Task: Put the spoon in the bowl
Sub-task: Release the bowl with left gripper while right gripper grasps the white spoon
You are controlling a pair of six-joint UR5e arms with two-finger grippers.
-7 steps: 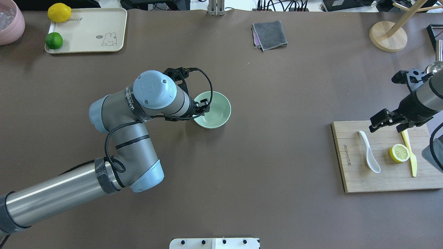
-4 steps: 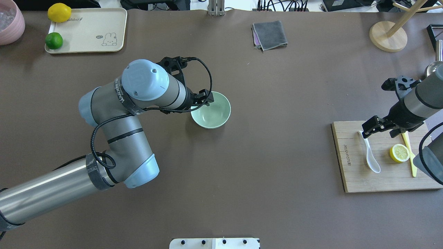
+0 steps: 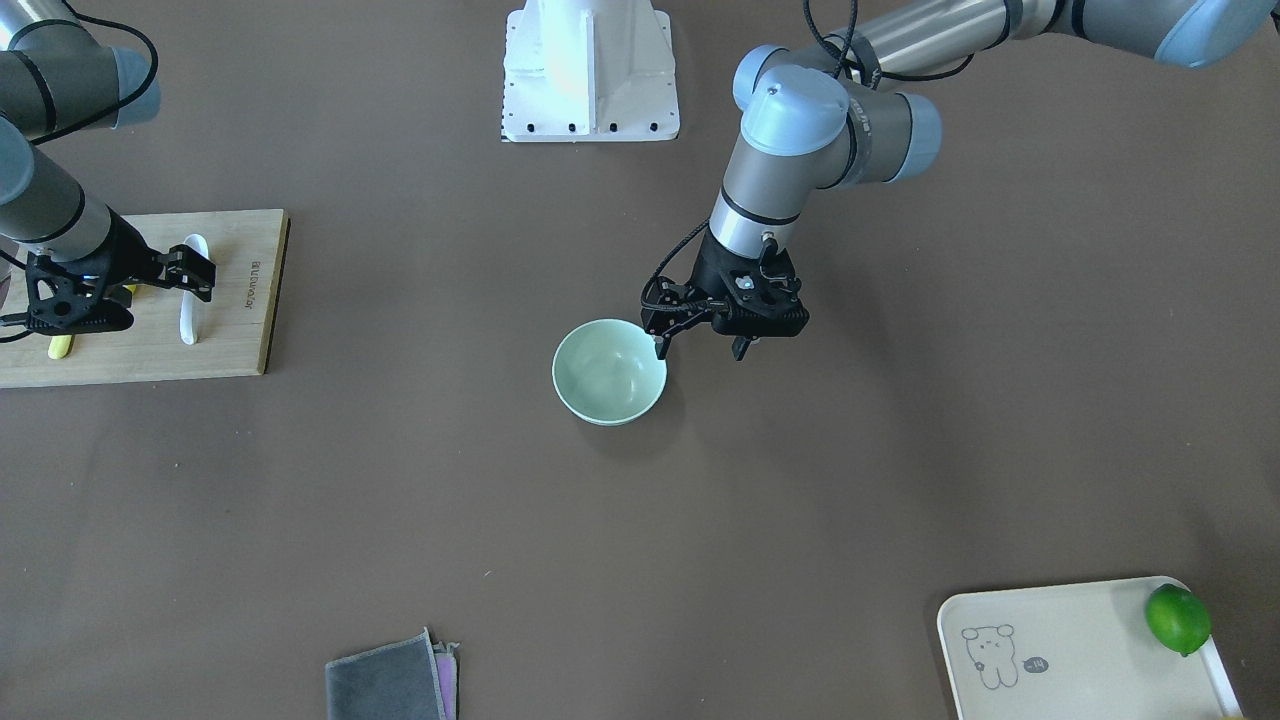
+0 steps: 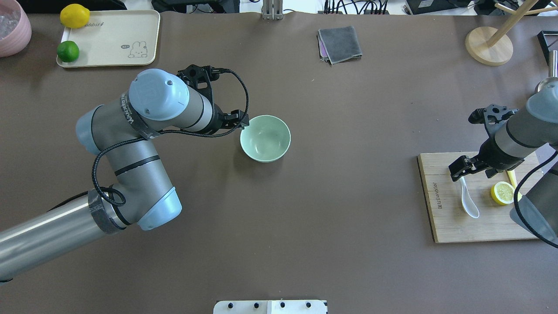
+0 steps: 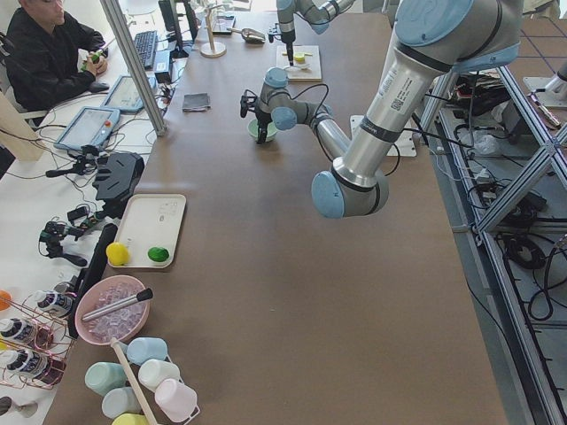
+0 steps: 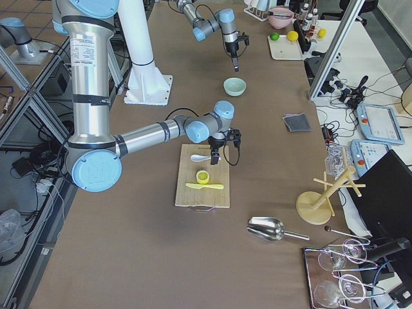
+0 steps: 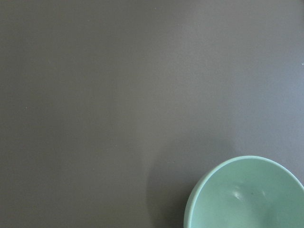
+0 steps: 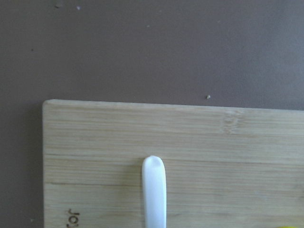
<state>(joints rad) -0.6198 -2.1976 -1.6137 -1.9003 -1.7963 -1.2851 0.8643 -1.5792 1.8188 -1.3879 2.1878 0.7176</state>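
The pale mint-green bowl (image 4: 265,138) stands upright and empty mid-table; it also shows in the front view (image 3: 609,372) and the left wrist view (image 7: 247,194). My left gripper (image 3: 700,348) is open and empty just beside the bowl's rim, on the robot's left of it. The white spoon (image 4: 467,198) lies flat on the wooden cutting board (image 4: 440,218), scoop toward the robot. My right gripper (image 4: 473,171) is open and hovers over the spoon's handle end. The right wrist view shows the handle tip (image 8: 154,190) on the board.
A lemon half (image 4: 503,193) and a yellow knife (image 4: 512,176) lie on the board beside the spoon. A cream tray (image 4: 117,30) with a lemon and a lime is far left, a grey cloth (image 4: 340,43) far centre, a wooden stand (image 4: 488,46) far right.
My left gripper has drawn back leftward from above the bowl to beside its rim. My right gripper has lowered over the spoon's handle end.
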